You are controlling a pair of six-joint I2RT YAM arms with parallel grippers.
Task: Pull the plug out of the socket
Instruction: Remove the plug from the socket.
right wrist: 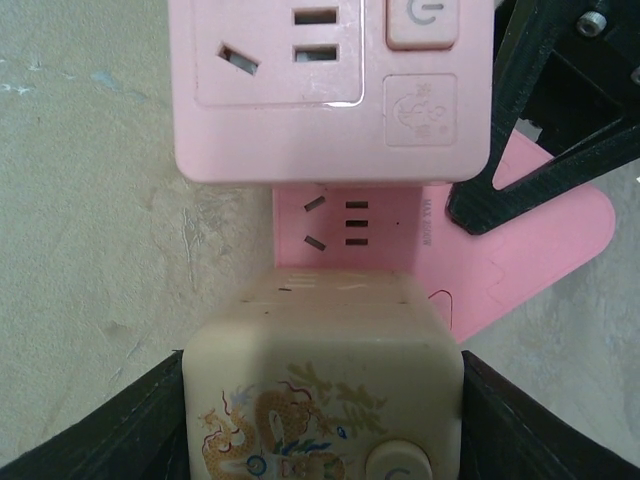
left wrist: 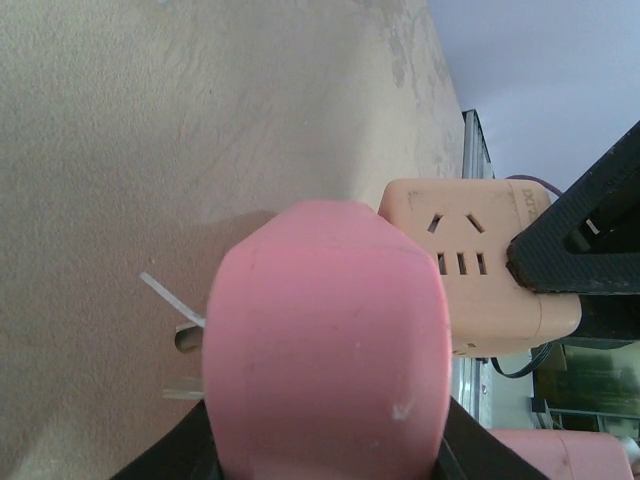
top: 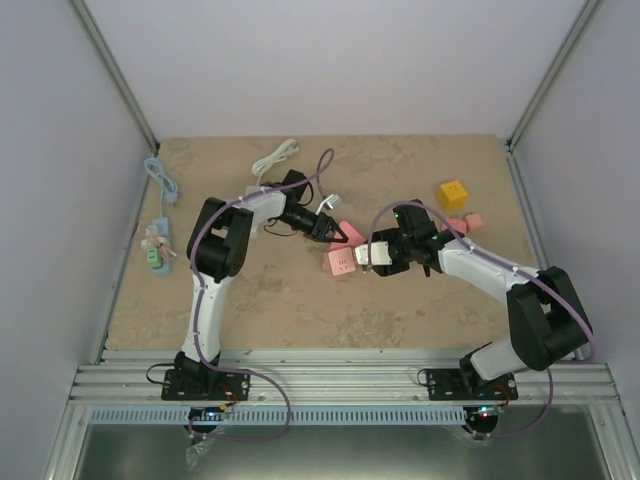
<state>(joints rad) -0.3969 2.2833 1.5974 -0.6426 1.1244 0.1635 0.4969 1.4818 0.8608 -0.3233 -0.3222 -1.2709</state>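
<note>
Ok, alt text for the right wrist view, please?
The right gripper holds a cream cube with a dragon print at the bottom. Beyond it is a pink socket with outlets and a power button, and the left gripper enters from the upper right.

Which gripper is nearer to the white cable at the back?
Left. The left gripper is on the near side of the white cable, slightly right; the right gripper is farther off in both directions.
</note>
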